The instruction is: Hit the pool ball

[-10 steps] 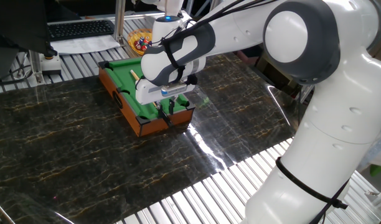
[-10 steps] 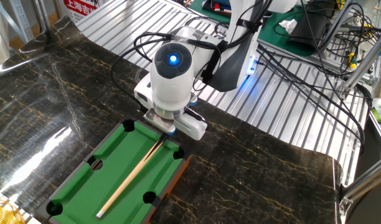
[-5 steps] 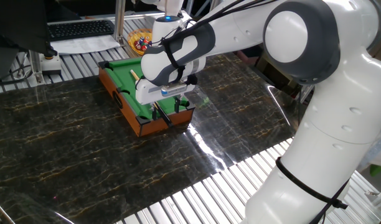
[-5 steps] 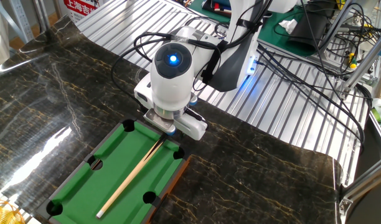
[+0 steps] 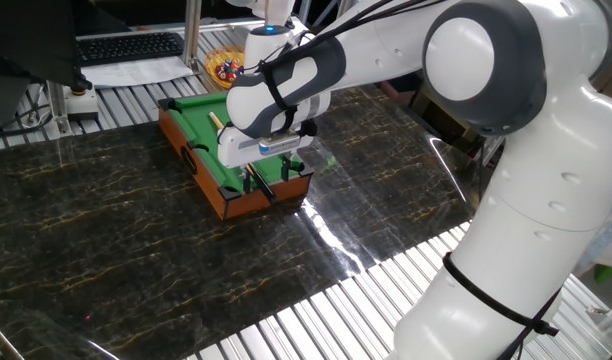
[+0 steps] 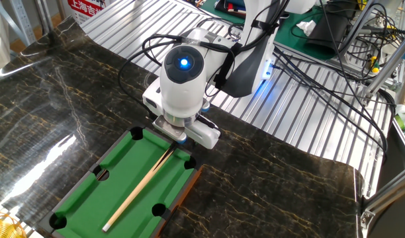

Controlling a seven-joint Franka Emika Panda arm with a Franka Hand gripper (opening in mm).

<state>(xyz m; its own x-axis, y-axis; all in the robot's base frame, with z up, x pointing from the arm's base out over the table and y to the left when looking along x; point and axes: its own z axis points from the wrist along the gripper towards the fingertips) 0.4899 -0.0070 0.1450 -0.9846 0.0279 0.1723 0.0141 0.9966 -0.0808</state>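
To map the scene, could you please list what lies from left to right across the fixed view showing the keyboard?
Keyboard → mini pool table → claw → robot base.

Cue stick (image 6: 141,187) lies lengthwise on mini pool table (image 6: 83,194); claw (image 5: 261,180) over its near end.

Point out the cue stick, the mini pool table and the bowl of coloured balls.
cue stick (image 6: 137,192): the other fixed view, mid-shaft.
mini pool table (image 5: 244,201): one fixed view, wooden side wall.
bowl of coloured balls (image 5: 215,58): one fixed view, near rim.
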